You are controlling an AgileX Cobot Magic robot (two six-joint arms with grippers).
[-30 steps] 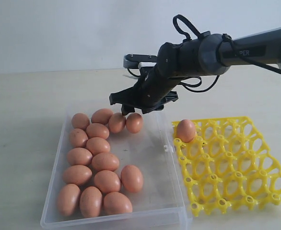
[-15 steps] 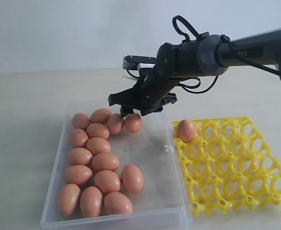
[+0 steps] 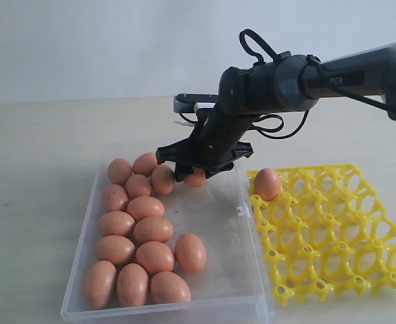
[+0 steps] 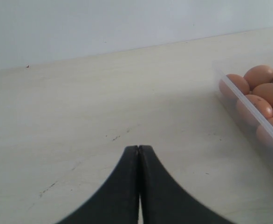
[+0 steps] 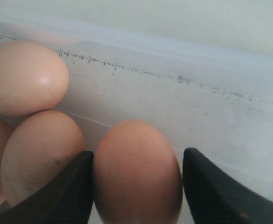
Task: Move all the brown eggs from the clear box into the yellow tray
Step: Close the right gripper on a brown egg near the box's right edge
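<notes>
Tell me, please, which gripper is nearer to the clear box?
The right. The right gripper is down inside the clear box, its open jaws straddling a brown egg; the left gripper, shut, is over bare table outside the box's wall.

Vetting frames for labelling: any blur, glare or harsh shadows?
Exterior view: sharp, soft even light, faint shadows under the smooth orange-brown oval eggs. Right wrist view: the near egg between the black fingers looks soft; glint on another egg. Left wrist view: transparent plastic box wall hazes eggs.
</notes>
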